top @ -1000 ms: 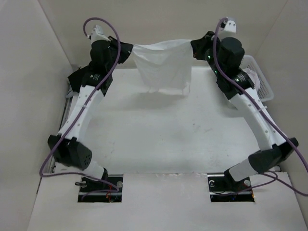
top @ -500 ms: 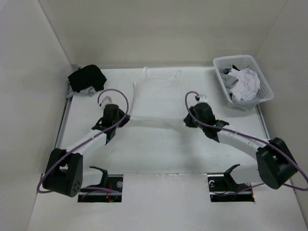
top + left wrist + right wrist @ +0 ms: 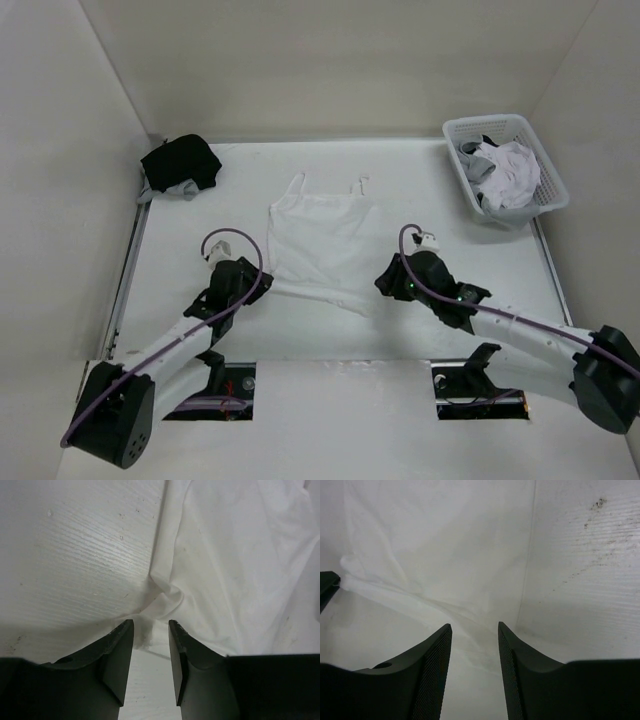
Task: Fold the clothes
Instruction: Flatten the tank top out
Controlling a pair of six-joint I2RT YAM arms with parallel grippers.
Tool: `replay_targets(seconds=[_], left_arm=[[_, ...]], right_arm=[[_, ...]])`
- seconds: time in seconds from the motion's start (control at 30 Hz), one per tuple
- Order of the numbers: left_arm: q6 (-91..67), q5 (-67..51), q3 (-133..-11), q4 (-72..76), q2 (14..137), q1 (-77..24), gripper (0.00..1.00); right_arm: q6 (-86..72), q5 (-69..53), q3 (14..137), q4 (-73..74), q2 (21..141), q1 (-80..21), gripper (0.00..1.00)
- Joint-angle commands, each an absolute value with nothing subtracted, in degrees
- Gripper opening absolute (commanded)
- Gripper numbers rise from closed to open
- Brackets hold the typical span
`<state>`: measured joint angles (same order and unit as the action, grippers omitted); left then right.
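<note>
Two claws sit low over the white desk (image 3: 450, 230) at the lower centre of the overhead frame, one at each lower corner of the thin white sleeveless tank top (image 3: 320, 235).

1. Claw state. The left claw (image 3: 150, 630) is spread, with a narrow gap between its jaws. The puckered hem corner lies just ahead of the tips and is not pinched. The right claw (image 3: 475, 630) is spread as well, over the opposite hem corner, and grips nothing.

2. Garment position. The tank top lies flat in the centre of the desk. Its narrow straps point to the top of the frame and its hem to the bottom. The long axis runs top to bottom, leaning slightly, and the hem slants down toward the lower right.

3. Step in hand. Spreading appears complete and the fold is not yet begun.

4. Next move. Judged from the layout, each claw needs a fresh pinch on one edge, probably a side seam or the hem, to carry it across the long axis without dragging the thin fabric.

5. Other items. A crumpled black garment (image 3: 180, 160) lies at upper left. A white plastic lattice basket (image 3: 525, 215) at upper right holds white and grey garments (image 3: 505, 175).
</note>
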<state>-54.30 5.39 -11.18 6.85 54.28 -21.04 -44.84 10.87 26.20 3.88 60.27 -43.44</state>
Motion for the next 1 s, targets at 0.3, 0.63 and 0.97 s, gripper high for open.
replay_targets(seconds=[0.3,0.63,0.97], left_arm=[[-57.30,13.79,-13.44,-16.79,39.71,-20.96,0.39],[-54.84,8.45,-17.75,-3.44,58.17,-22.89,0.40],[-54.58,4.40,-16.53,-4.12,56.96,-22.89,0.18]], right_arm=[[-57.21,13.45,21.62,12.22,56.86,-43.28,0.34],[-61.17,12.39,21.71,10.72,58.01,-46.71,0.34],[-63.37,13.53,22.06,9.93,59.49,-52.43,0.42]])
